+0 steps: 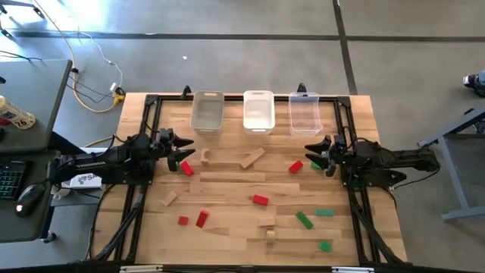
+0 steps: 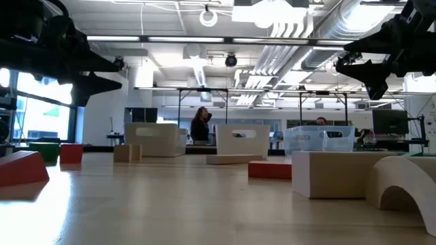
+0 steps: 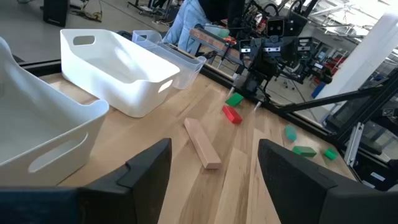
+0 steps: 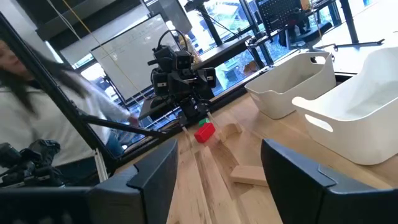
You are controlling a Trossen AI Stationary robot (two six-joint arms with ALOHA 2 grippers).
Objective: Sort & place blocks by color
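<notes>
Right now your left claw [image 1: 184, 142] hangs over the counter's [image 1: 227, 235] left edge with its fingers [image 3: 146, 171] spread apart and nothing between them. Just beside its tip lie a red block [image 1: 186, 168] and a green block [image 1: 173, 162], partly tucked under the arm. Your right claw [image 1: 313, 145] sits opposite at the right edge, fingers [image 4: 292, 174] likewise apart and empty, with a red cube [image 1: 295, 167] and a green piece [image 1: 315, 164] close to its tip.

Between the two claws, a tan plank [image 1: 252, 158] lies slanted, its long axis running from lower left to upper right in the high view. A small tan arch piece [image 1: 205, 155] sits near the left claw.

Farther toward the near edge you have scattered pieces: a tan bar [image 1: 168, 199] tilted at the left, two red blocks [image 1: 183, 221] [image 1: 201, 218] side by side, a red bar [image 1: 261, 200] mid-counter, tan cubes [image 1: 266, 222] [image 1: 270, 236], and green blocks [image 1: 305, 220] [image 1: 324, 213] [image 1: 325, 246] at the right.

Three bins [image 1: 258, 111] stand in a row along the far edge.
</notes>
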